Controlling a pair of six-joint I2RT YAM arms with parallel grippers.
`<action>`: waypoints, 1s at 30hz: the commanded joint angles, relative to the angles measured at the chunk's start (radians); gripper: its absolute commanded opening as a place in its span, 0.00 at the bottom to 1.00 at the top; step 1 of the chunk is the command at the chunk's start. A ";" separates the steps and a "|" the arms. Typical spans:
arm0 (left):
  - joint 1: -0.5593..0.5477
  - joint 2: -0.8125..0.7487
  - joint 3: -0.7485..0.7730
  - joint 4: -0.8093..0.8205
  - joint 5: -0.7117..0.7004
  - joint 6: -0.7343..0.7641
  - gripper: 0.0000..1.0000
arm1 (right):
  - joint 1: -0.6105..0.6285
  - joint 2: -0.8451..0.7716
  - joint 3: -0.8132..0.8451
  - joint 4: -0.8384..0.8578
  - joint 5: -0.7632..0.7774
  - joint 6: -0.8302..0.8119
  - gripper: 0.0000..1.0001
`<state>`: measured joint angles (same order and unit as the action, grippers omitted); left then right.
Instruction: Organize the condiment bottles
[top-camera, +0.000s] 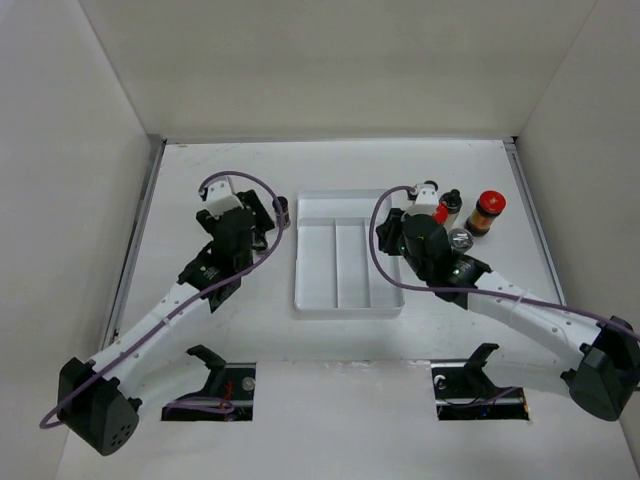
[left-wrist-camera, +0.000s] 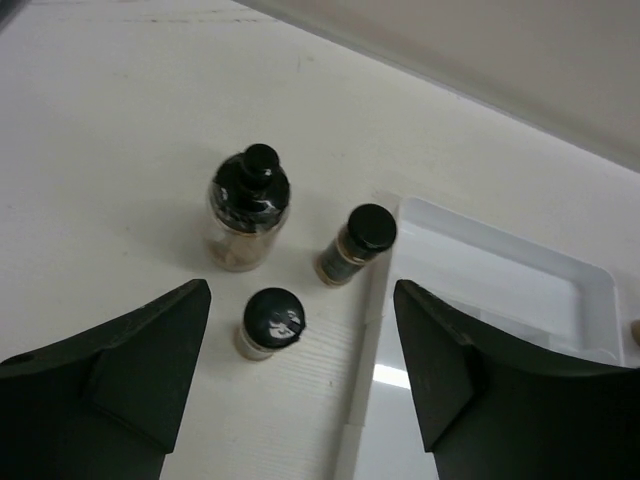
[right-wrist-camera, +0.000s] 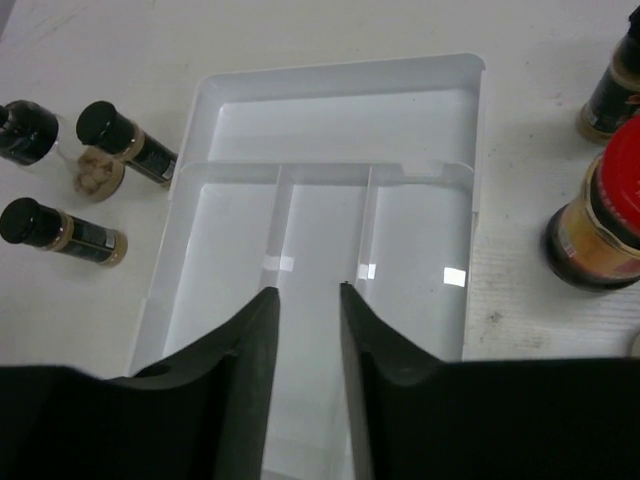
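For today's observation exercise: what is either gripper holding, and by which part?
Nothing. The left gripper and right gripper are both empty, jaws apart.

The tray (right-wrist-camera: 340, 125) looked like smooth white plastic, glossy enough to throw back bright glints. The bench (left-wrist-camera: 120, 120) was matt white with a faint wood-like grain. The round bottle (left-wrist-camera: 249, 210), centre left of the left wrist view, seemed clear and glassy under a shiny black cap. The red-capped jar (right-wrist-camera: 598, 220) shone too. The left fingers (left-wrist-camera: 120, 370) were dull black plastic.
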<state>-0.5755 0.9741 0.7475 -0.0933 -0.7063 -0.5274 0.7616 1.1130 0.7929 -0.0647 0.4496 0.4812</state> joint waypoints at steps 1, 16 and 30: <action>0.058 0.021 0.021 0.009 0.017 0.007 0.71 | 0.024 0.030 0.025 0.123 -0.034 -0.012 0.41; 0.216 0.391 0.190 0.093 0.122 0.041 0.82 | 0.055 0.163 -0.078 0.354 -0.154 -0.036 0.75; 0.246 0.581 0.260 0.110 0.084 0.049 0.76 | 0.072 0.163 -0.129 0.425 -0.213 -0.016 0.80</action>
<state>-0.3405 1.5539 0.9661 -0.0204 -0.5987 -0.4889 0.8265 1.2884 0.6697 0.2966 0.2512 0.4538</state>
